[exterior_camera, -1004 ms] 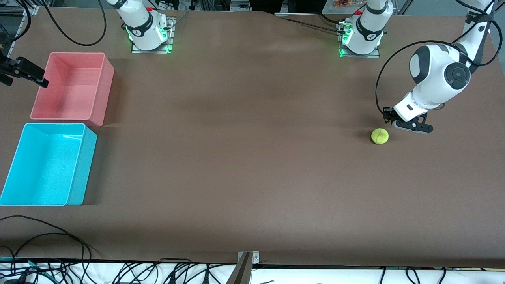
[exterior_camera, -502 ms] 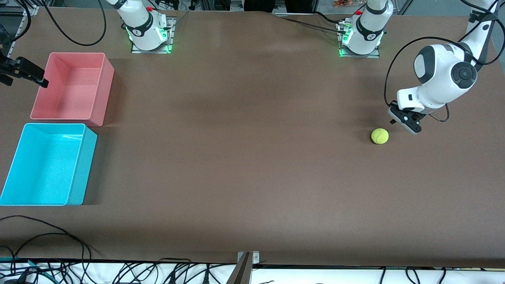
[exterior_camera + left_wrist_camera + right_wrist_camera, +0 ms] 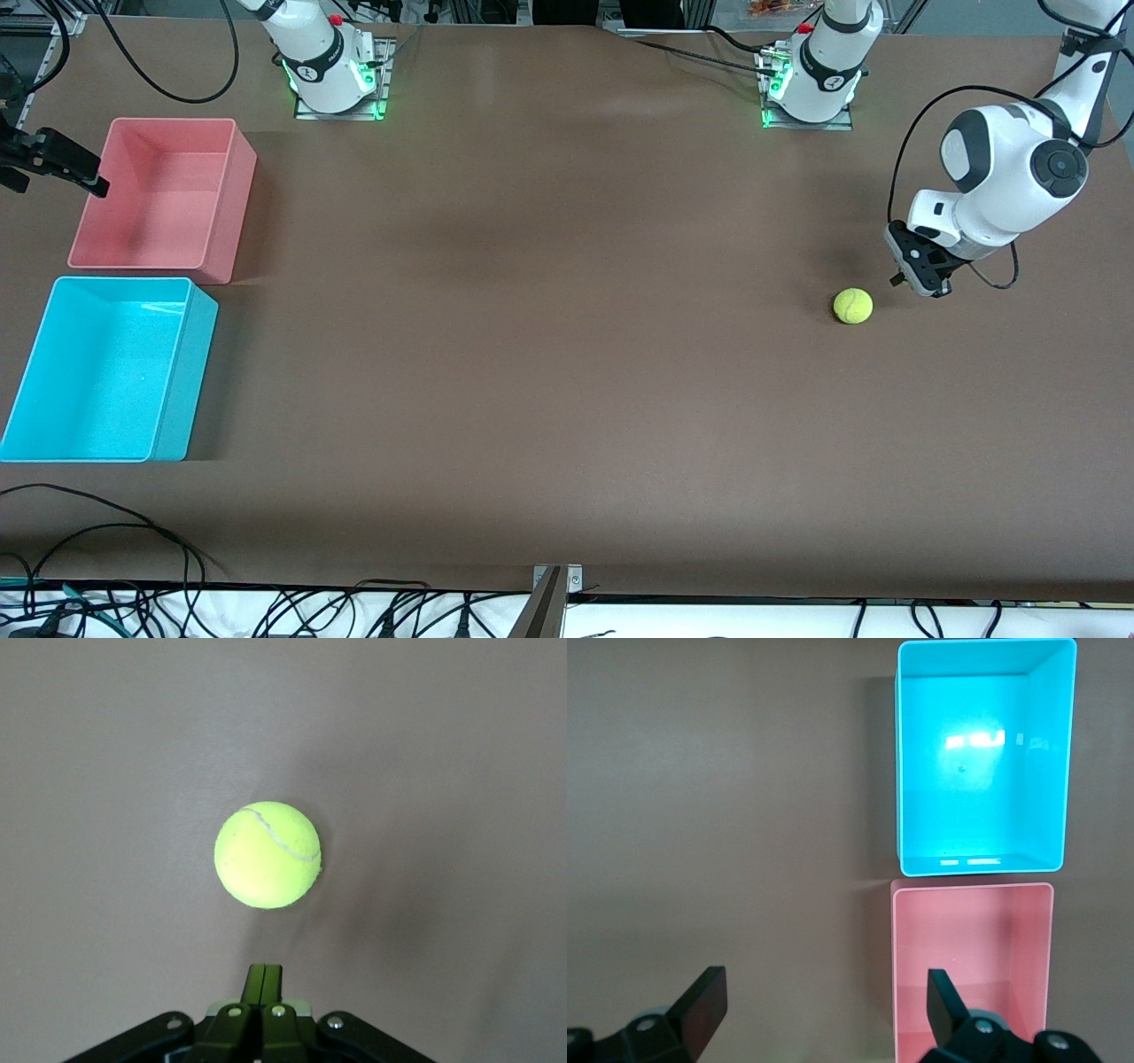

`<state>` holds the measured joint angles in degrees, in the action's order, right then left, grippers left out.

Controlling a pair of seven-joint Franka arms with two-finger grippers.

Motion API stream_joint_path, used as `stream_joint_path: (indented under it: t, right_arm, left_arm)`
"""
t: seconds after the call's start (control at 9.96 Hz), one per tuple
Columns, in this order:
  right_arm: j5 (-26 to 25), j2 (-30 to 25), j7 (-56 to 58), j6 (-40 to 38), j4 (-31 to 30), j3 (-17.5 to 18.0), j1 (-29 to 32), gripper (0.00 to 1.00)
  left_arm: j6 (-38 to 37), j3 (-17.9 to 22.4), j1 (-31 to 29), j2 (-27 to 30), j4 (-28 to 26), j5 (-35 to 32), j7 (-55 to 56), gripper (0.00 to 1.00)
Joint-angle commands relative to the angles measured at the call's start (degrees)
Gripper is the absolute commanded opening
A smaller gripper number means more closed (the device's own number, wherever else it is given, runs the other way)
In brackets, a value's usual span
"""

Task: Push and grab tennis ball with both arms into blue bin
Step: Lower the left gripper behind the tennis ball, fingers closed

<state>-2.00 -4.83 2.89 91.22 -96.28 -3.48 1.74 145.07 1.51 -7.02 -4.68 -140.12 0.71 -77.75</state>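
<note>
The tennis ball (image 3: 853, 306) lies on the brown table toward the left arm's end. It also shows in the left wrist view (image 3: 267, 855), a short gap in front of my left gripper's tips. My left gripper (image 3: 921, 273) (image 3: 264, 974) is shut and empty, low beside the ball on the side of the left arm's end, not touching it. The blue bin (image 3: 188, 372) (image 3: 983, 866) stands empty at the right arm's end. My right gripper (image 3: 53, 177) (image 3: 824, 992) is open and empty, held over the table's end beside the pink bin.
A pink bin (image 3: 229, 204) (image 3: 973, 889), empty, stands next to the blue bin, farther from the front camera. Brown tabletop (image 3: 532, 310) stretches between the ball and the bins. Cables hang along the table's front edge (image 3: 266, 602).
My left gripper has turned at the wrist and shifted a little toward the left arm's end, with its tips now pointing at the ball. The ball and the right arm have not moved.
</note>
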Motion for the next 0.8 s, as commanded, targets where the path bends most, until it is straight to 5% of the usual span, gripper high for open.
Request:
stream_joint_path:
  t: [0.0, 0.7]
  right_arm:
    - [0.60, 0.17, 0.54, -1.22, 1.27, 0.05, 0.28, 1.00]
    - [0.60, 0.17, 0.54, -1.22, 1.27, 0.05, 0.28, 1.00]
  left_arm:
    - [4.51, -0.54, -0.80, -4.97, 0.45, 0.61, -6.52, 0.00]
    - [5.75, -0.63, -2.38, -14.21, 7.93, 0.79, -12.06, 0.00]
